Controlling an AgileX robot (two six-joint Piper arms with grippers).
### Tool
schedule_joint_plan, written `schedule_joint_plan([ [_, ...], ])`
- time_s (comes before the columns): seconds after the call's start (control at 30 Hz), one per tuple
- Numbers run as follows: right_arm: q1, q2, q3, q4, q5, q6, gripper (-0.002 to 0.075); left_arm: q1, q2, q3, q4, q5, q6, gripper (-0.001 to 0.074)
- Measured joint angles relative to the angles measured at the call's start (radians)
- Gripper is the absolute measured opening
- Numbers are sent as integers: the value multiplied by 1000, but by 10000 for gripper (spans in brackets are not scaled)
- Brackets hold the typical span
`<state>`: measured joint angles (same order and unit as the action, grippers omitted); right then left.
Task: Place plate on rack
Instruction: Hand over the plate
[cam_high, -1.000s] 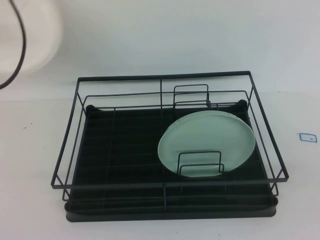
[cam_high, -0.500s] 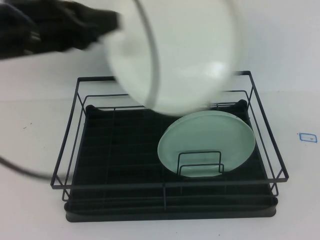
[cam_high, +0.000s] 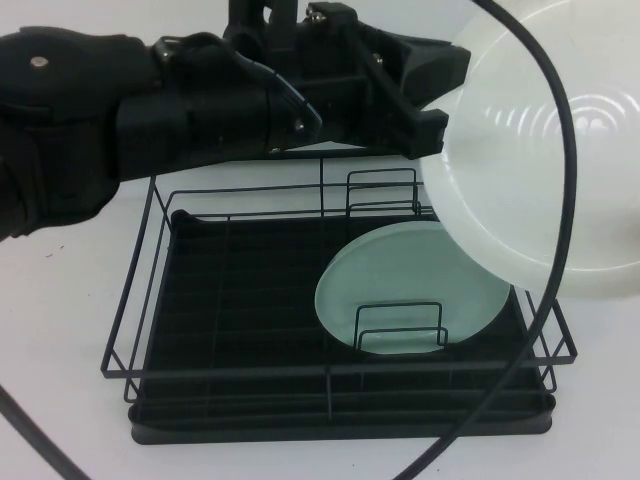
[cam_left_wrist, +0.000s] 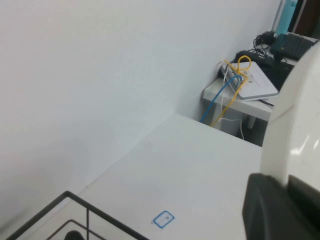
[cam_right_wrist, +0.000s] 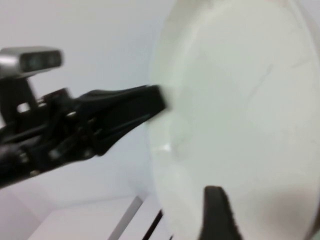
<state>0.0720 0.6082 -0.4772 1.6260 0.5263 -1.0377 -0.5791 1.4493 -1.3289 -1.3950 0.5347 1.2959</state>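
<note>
Left tool (cam_high: 432, 95) at 12 o'clock above the rack (cam_high: 150, 250), clamped on the white plate's (cam_high: 545, 150) rim. Plate in the air at 2 o'clock, tilted, over the rack's right rear corner. Right tool (cam_right_wrist: 220, 210) beside the plate's opposite face, one dark fingertip before it; fingers apart. Mint-green plate (cam_high: 415, 285) leaning inside the rack at 3 o'clock behind wire loops (cam_high: 400, 325). Blue sticker (cam_left_wrist: 163, 219) on the desk (cam_left_wrist: 200, 165).

The high view looks down over the rack (cam_high: 330, 330) on the desk (cam_high: 60, 300). Both wrist views sit very near the plate (cam_high: 545, 150), which all three views share.
</note>
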Motion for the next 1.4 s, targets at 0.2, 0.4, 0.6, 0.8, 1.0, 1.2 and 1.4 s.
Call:
schedule_joint_plan([
  [0.2, 0, 0, 2, 0, -26, -18, 375, 31, -2, -7, 0, -48, 6, 1],
  [0.4, 0, 1, 2, 7, 81, -91, 363, 110, -2, -35, -45, -34, 11, 1],
  [0.6, 0, 2, 2, 7, 103, -108, 506, 135, -2, -35, -81, 1, 13, 1],
  [0.8, 0, 3, 2, 54, 81, -121, 590, 133, -2, -33, -81, 39, 20, 1],
  [1.0, 0, 25, -11, 63, 6, -173, 596, 133, 0, -33, -97, 94, 99, 1],
  [1.2, 0, 171, -69, 70, 67, -181, 477, 133, 0, -33, -100, 118, 158, 1],
  [1.4, 0, 316, -136, 68, 220, -185, 164, 133, 0, -33, -96, 114, 239, 148],
])
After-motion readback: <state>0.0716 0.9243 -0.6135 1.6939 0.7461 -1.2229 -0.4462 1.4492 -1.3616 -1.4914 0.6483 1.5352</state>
